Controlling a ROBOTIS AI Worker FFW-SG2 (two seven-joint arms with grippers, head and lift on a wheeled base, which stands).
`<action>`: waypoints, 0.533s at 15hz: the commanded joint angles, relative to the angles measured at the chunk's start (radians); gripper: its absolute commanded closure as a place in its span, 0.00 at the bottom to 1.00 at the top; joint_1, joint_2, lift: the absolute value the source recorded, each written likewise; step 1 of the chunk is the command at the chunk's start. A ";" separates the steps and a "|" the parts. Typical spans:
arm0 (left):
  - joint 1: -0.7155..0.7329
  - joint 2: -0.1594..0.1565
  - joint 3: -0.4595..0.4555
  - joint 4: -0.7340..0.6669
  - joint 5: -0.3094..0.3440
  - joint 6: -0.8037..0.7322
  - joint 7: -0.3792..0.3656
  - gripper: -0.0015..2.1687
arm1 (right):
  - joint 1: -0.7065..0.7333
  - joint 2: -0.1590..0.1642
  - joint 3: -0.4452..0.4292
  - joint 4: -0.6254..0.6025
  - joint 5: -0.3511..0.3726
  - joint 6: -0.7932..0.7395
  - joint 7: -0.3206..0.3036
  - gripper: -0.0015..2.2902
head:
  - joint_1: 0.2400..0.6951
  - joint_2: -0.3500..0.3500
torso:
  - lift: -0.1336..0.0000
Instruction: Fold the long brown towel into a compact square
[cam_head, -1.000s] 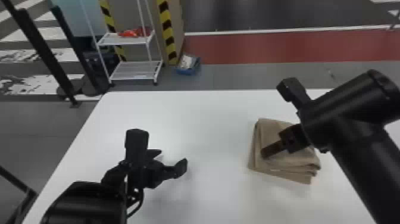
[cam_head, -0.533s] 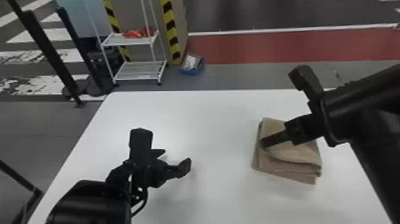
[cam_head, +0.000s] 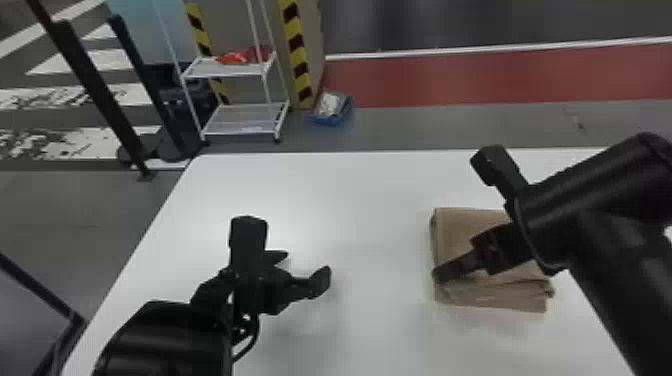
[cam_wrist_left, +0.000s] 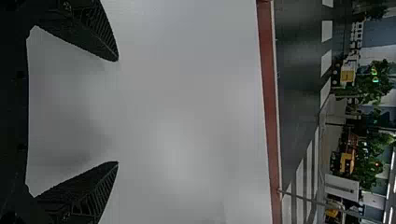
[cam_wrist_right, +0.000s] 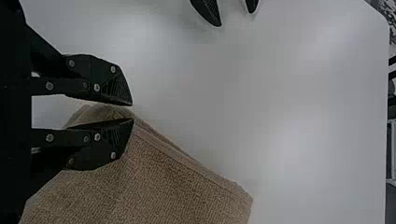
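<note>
At the towel (cam_head: 462, 227), the right arm (cam_head: 590, 200) slants downward.

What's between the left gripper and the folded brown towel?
Just bare white tabletop lies between the left gripper and the towel, as the head view shows.

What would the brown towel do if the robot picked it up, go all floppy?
The towel would probably droop, since it looks like soft woven cloth. Its stacked layers might come apart if only one were pinched. It probably won't roll, lying flat.
</note>
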 joint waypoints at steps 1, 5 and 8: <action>-0.001 0.000 -0.003 0.002 0.000 0.000 0.000 0.05 | 0.044 -0.001 -0.072 -0.086 -0.038 0.011 -0.003 0.04 | 1.00 0.75 | 0.07; -0.001 -0.001 -0.007 0.000 0.000 0.000 0.000 0.05 | 0.066 -0.018 -0.281 -0.179 -0.133 0.011 -0.082 0.17 | 1.00 0.72 | 0.07; -0.001 -0.001 -0.012 -0.003 -0.002 0.000 0.000 0.05 | 0.055 -0.018 -0.345 -0.087 -0.144 0.011 -0.222 0.57 | 1.00 0.64 | 0.07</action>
